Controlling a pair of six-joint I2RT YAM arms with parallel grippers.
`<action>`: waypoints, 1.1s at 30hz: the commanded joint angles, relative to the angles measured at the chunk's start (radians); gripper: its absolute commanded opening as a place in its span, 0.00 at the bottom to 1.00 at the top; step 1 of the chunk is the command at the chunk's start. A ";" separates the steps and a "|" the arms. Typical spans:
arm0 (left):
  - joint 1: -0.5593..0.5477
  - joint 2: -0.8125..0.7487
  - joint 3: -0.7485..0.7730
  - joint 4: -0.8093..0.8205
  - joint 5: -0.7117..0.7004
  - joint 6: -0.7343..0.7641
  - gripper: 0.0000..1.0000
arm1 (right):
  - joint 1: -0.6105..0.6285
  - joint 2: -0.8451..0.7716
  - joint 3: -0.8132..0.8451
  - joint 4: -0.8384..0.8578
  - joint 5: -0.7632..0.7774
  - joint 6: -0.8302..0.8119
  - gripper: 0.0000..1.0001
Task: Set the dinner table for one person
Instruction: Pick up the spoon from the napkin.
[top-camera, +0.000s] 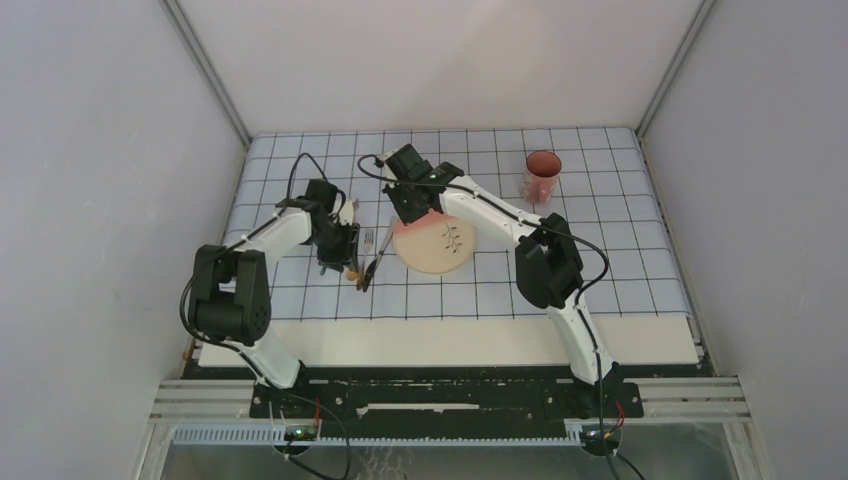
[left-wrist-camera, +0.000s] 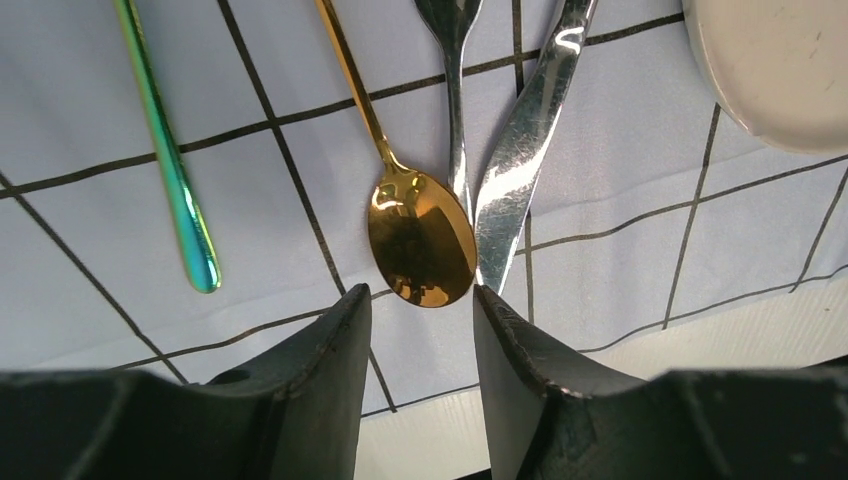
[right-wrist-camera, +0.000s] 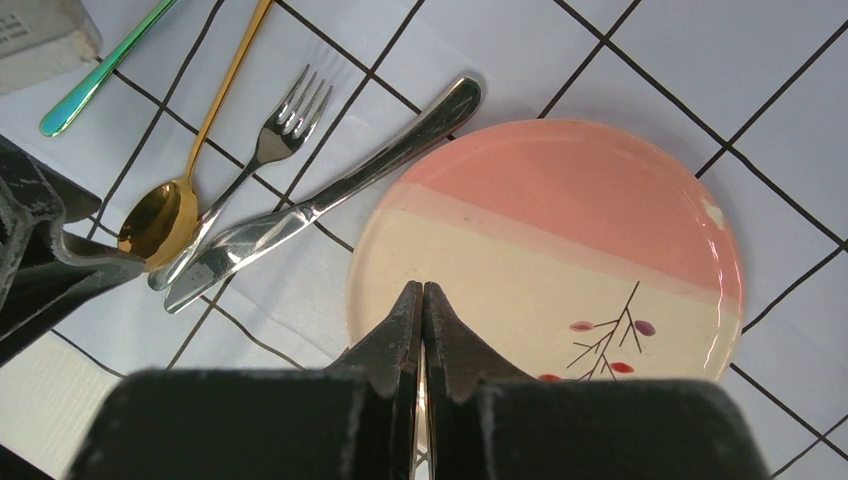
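A pink-and-cream plate (top-camera: 440, 250) (right-wrist-camera: 560, 240) lies on the blue gridded cloth that covers most of the cream dinner table (top-camera: 450, 340). Left of it lie a silver knife (right-wrist-camera: 330, 195) (left-wrist-camera: 520, 170), a silver fork (right-wrist-camera: 270, 140) (left-wrist-camera: 455, 120), a gold spoon (right-wrist-camera: 160, 220) (left-wrist-camera: 420, 240) and an iridescent green handle (right-wrist-camera: 100, 75) (left-wrist-camera: 175, 170). My left gripper (left-wrist-camera: 420, 300) (top-camera: 345, 268) stands open just short of the spoon's bowl, nothing between its fingers. My right gripper (right-wrist-camera: 422, 290) (top-camera: 408, 212) is shut over the plate's back left part. Whether it touches the plate does not show.
A pink cup (top-camera: 541, 176) stands upright at the back right of the cloth. Grey walls close in the left, right and back sides. A bare strip of tabletop (left-wrist-camera: 700, 330) runs along the near edge.
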 joint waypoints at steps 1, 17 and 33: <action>-0.007 0.007 0.069 -0.004 -0.042 0.032 0.47 | 0.005 -0.073 0.012 0.021 0.006 -0.019 0.06; -0.077 0.026 0.069 0.005 -0.044 0.003 0.74 | 0.009 -0.076 0.004 0.018 0.008 -0.035 0.12; -0.086 0.080 0.070 0.048 -0.129 0.014 0.70 | 0.003 -0.113 -0.056 0.041 0.002 -0.032 0.07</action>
